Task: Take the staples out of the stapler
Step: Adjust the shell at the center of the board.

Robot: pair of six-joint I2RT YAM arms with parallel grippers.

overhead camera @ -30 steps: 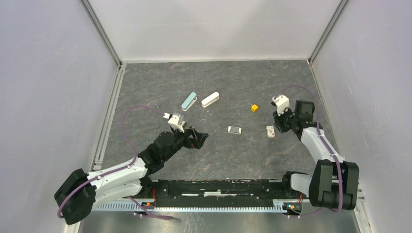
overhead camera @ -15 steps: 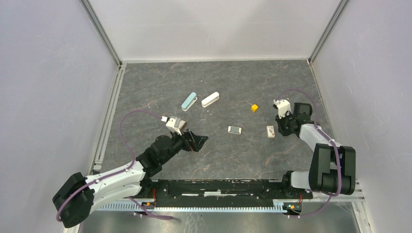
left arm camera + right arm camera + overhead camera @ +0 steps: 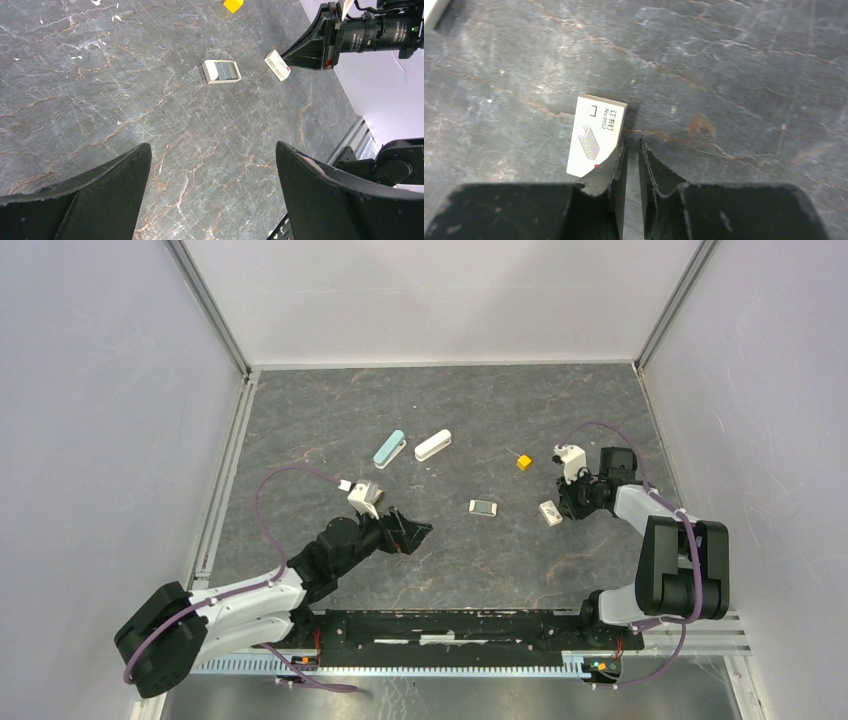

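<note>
Nudging rather than grasping, the right gripper (image 3: 631, 142) now sits low on the bench (image 3: 330, 410) with its jaws pressed almost together and nothing visible in the narrow gap. One finger (image 3: 616, 160) lies against the near corner of the small white staple box (image 3: 596, 137). Compared with a second ago, that box has slid slightly toward the middle of the bench and turned to a diagonal, and the right arm has folded down and in beside it. This appears to be a push, not a pickup, and it does little for the unloading.

The left gripper (image 3: 212, 146) hangs spread wide above the bench centre, holding nothing. It has drifted only a little and points toward the small clear box (image 3: 221, 71).

The teal stapler (image 3: 389, 449) and the white stapler (image 3: 432, 445) lie side by side at the far centre, well apart from both arms and unmoved. The staples (image 3: 511, 452) may be the thin pale sliver just beside the yellow block (image 3: 523, 462), but it is too small to be sure. That spot has not changed either.
</note>
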